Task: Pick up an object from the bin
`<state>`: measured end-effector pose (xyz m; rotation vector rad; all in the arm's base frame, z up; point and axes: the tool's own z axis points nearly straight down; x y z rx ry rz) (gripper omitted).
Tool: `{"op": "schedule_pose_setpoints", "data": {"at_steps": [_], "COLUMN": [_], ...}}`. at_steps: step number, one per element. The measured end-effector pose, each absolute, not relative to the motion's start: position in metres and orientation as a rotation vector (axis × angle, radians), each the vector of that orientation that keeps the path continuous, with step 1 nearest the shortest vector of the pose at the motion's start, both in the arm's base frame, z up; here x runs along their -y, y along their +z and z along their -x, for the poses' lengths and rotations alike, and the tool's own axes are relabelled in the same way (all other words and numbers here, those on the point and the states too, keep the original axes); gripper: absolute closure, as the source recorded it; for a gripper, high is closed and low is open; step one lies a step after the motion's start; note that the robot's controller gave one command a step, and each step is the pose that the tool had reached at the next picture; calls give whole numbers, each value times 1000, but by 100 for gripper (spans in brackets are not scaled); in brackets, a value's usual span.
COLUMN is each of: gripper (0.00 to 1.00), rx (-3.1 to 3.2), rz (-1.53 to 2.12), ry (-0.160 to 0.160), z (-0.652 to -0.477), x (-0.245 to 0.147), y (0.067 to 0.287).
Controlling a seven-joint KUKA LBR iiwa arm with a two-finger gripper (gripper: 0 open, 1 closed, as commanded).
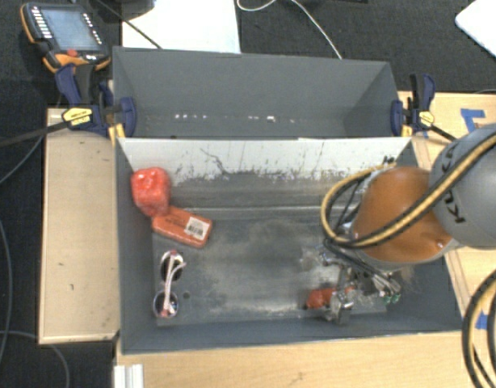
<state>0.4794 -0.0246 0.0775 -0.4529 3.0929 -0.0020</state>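
Note:
My gripper (342, 296) is low in the bin's front right part, under the arm's orange cover. A small red thing (316, 299) lies on the bin floor right against the gripper's left side; part of it is hidden by the gripper. I cannot tell whether it is gripped or only beside the gripper.
At the bin's left side lie a red lumpy thing (150, 188), an orange block with a white label (182, 227) just below it, and a pair of pink-and-white glasses (169, 284) near the front left corner. The arm covers the bin's right side.

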Motion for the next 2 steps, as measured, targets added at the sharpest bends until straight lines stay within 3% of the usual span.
{"op": "schedule_pose_setpoints", "data": {"at_steps": [1, 2], "gripper": [100, 100], "rx": [-3125, -3125], "rz": [137, 140], "ry": [-2, -1], "z": [-479, -479], "x": [16, 16], "y": [70, 70]}}
